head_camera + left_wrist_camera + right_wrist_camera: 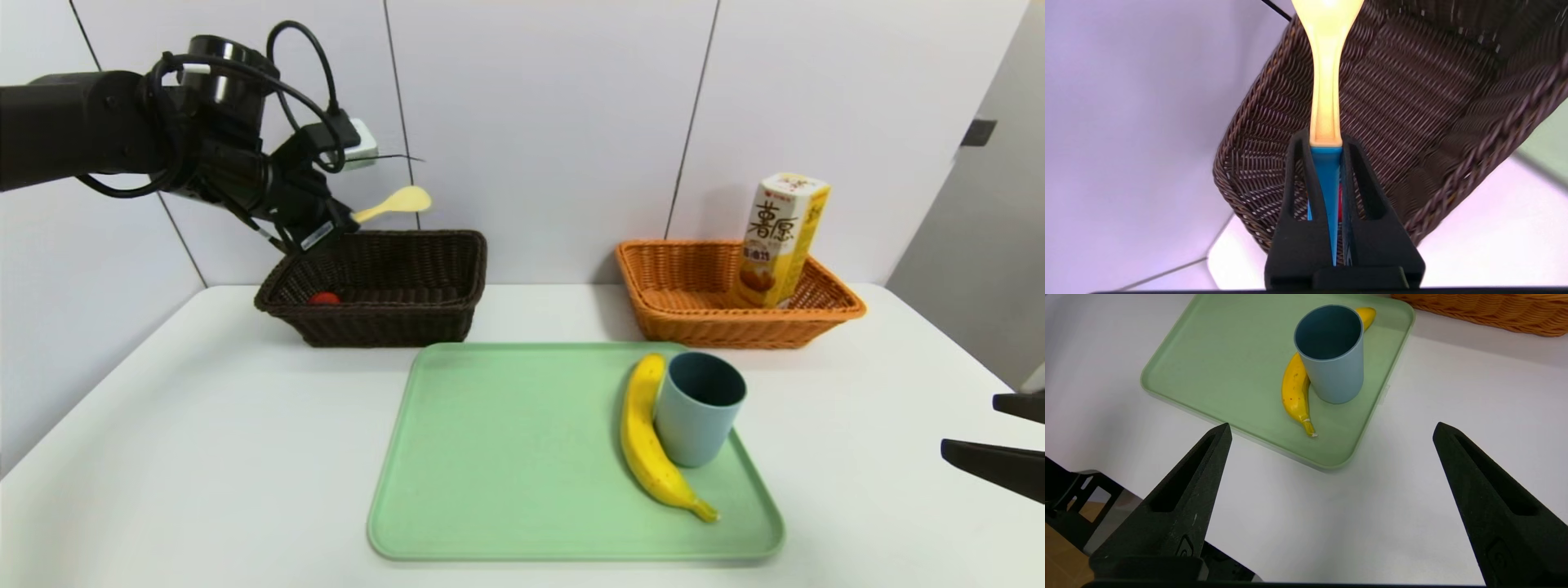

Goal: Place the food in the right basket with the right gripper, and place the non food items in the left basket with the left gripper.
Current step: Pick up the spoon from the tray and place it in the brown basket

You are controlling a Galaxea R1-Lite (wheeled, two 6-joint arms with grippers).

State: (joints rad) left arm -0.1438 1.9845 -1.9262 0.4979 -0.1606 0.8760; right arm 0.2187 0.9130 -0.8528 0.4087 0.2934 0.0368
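Here, the left gripper (336, 225) hangs over the left basket (457, 282), its fingers (1306, 192) clamped on the blue handle of the spoon (393, 203), whose pale yellow bowl juts out toward three o'clock above the basket's back rim. The spoon is held by its slim handle end, apparently so that letting go would drop it straight into the dark weave below. A red duck (324, 298) already lies in that basket, at its nine o'clock corner.

Across the worktop (204, 425), at about one o'clock from the green tray (506, 457), the right basket (678, 298) holds the snack box (782, 238), which leans upright against its far right side. The banana (641, 433) and the grey-blue cup (699, 407) wait on the tray at its three o'clock side, touching, the banana curved round the cup's left flank.

The right gripper (1331, 457) idles well above the worktop's four o'clock edge, fingers wide apart and empty, aimed toward the tray. Judged from this layout, the spoon's release is the step in hand; the cup and banana are yet to be sorted.
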